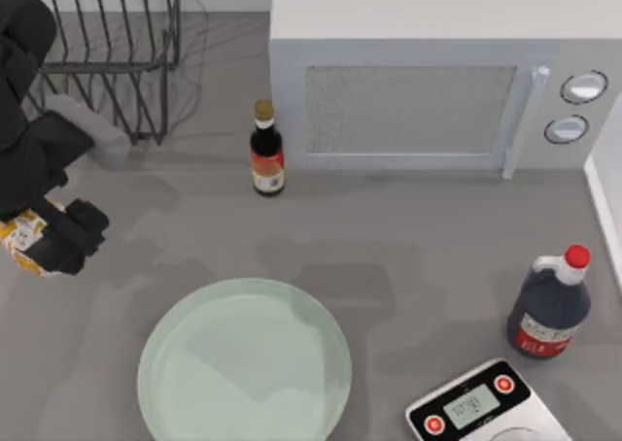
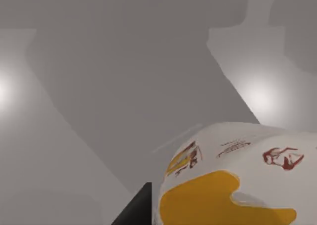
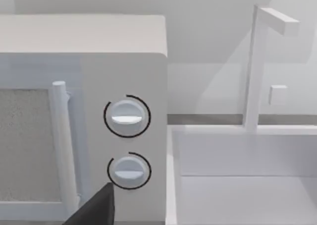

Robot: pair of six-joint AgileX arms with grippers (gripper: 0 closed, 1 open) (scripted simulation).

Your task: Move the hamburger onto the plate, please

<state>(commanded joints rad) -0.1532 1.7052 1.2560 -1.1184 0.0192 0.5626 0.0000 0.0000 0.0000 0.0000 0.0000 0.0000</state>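
Observation:
The hamburger [image 1: 21, 235], a small white-wrapped bundle with orange-yellow patches, is at the table's far left, partly under my left arm. My left gripper [image 1: 58, 239] is shut on it. In the left wrist view the hamburger [image 2: 233, 180] looms close, with one dark finger [image 2: 136, 210] against its side and the grey table well behind it. The pale mint-green plate [image 1: 243, 363] lies at the front, to the right of the hamburger and apart from it. My right gripper [image 3: 91, 210] is parked off to the right, facing the microwave's knobs.
A microwave [image 1: 428, 82] stands at the back, with a small dark sauce bottle [image 1: 266, 150] in front of its left corner. A wire rack [image 1: 112, 43] is at the back left. A large dark jug [image 1: 550, 305] and a white scale [image 1: 481, 407] sit at the front right.

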